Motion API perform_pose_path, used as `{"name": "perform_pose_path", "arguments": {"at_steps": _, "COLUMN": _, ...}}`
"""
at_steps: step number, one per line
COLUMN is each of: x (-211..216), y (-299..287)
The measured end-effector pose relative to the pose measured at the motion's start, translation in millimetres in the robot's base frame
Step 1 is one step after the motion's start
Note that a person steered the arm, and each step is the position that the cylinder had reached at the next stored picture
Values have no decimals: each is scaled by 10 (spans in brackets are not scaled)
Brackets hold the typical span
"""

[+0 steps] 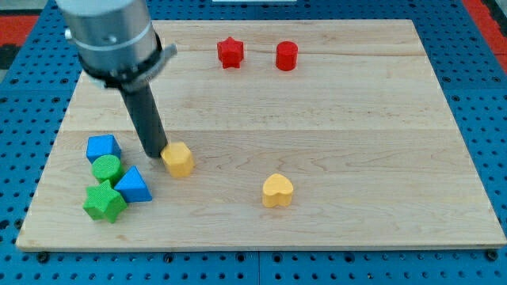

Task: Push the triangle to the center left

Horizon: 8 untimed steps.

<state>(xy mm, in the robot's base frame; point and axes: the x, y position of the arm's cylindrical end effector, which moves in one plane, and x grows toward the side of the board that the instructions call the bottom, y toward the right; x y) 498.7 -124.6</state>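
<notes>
The blue triangle (133,185) lies near the view's lower left on the wooden board (333,127), touching a green cylinder (106,168) and a green star (104,203). A blue cube (103,147) sits just above the green cylinder. My tip (153,152) rests on the board just left of a yellow hexagon block (179,159), close to or touching it, and above and right of the blue triangle, a short gap away.
A yellow heart (277,191) lies at the lower middle. A red star (230,52) and a red cylinder (286,56) sit near the view's top. The arm's grey body (111,36) covers the board's top left corner.
</notes>
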Motion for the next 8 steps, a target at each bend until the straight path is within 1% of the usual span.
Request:
{"name": "perform_pose_path", "arguments": {"at_steps": 1, "x": 10, "y": 583}}
{"name": "perform_pose_path", "arguments": {"at_steps": 2, "x": 152, "y": 737}}
{"name": "perform_pose_path", "arguments": {"at_steps": 3, "x": 79, "y": 524}}
{"name": "perform_pose_path", "arguments": {"at_steps": 4, "x": 163, "y": 70}}
{"name": "perform_pose_path", "arguments": {"at_steps": 5, "x": 786, "y": 12}}
{"name": "perform_pose_path", "arguments": {"at_steps": 6, "x": 1030, "y": -33}}
{"name": "perform_pose_path", "arguments": {"at_steps": 8, "x": 1026, "y": -107}}
